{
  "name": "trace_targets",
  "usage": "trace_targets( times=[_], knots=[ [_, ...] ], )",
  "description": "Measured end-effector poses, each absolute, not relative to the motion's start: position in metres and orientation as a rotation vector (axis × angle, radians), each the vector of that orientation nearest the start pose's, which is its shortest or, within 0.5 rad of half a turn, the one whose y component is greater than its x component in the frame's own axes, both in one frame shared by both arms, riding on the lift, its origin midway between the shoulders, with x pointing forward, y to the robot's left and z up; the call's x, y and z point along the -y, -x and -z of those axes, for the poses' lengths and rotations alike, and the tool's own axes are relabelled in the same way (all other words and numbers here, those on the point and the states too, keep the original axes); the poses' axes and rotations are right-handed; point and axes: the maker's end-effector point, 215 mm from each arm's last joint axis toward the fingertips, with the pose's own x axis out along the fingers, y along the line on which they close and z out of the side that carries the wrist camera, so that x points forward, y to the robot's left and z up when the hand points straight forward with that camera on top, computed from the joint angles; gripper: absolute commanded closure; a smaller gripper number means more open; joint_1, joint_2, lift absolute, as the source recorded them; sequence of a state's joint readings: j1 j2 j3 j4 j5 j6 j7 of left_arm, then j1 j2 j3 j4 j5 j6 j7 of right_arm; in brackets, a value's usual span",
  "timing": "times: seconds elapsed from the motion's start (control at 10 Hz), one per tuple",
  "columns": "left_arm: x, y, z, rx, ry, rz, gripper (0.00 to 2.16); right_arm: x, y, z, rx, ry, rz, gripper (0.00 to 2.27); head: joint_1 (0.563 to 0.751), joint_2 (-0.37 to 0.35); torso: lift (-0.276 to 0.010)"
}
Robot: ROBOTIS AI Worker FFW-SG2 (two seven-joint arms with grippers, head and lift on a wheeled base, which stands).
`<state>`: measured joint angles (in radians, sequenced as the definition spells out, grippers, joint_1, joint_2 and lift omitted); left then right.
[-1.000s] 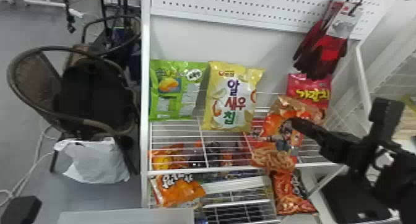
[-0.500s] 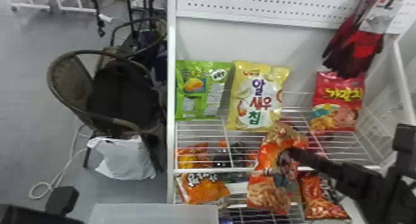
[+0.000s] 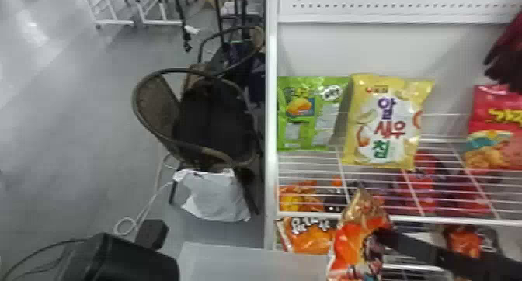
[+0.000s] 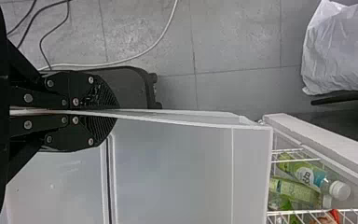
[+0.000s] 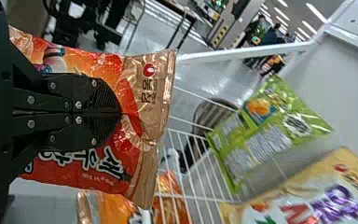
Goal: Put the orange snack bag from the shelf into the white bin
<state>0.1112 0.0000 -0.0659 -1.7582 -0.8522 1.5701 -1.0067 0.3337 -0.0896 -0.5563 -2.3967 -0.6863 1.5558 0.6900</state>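
A grey floor point(image 3: 77, 152) is crossed by a pale cable point(image 4: 161, 38). A dark, round-backed chair point(image 3: 155, 101) is seen, with white frames point(image 3: 116, 23) set farther back. The distance is lit by ceiling lights point(image 5: 316, 12).

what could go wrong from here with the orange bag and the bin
The right gripper pinches the orange snack bag near its tan end, so the bag might swing or slip as it travels.
The bag hangs close to the front edge of the wire shelf and could snag there.
The left gripper is clamped on the wall of the white bin; a tug from that arm might flex or shift the bin just as the bag drops.
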Motion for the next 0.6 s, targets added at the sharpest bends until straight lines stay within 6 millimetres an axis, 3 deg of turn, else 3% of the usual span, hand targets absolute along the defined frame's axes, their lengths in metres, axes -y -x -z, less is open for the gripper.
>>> trace_targets(
  times=[0.5, 0.6],
  knots=[
    [-0.236, -0.288, 0.596, -1.497, 0.083, 0.188, 2.14, 0.104, -0.287, 0.361, -0.892, -0.755, -0.874, 2.25, 0.695, 0.262, 0.001],
    [-0.236, -0.288, 0.596, -1.497, 0.084, 0.189, 2.14, 0.085, -0.276, 0.367, -0.930, -0.746, -0.905, 1.92, 0.695, 0.308, 0.001]
  ],
)
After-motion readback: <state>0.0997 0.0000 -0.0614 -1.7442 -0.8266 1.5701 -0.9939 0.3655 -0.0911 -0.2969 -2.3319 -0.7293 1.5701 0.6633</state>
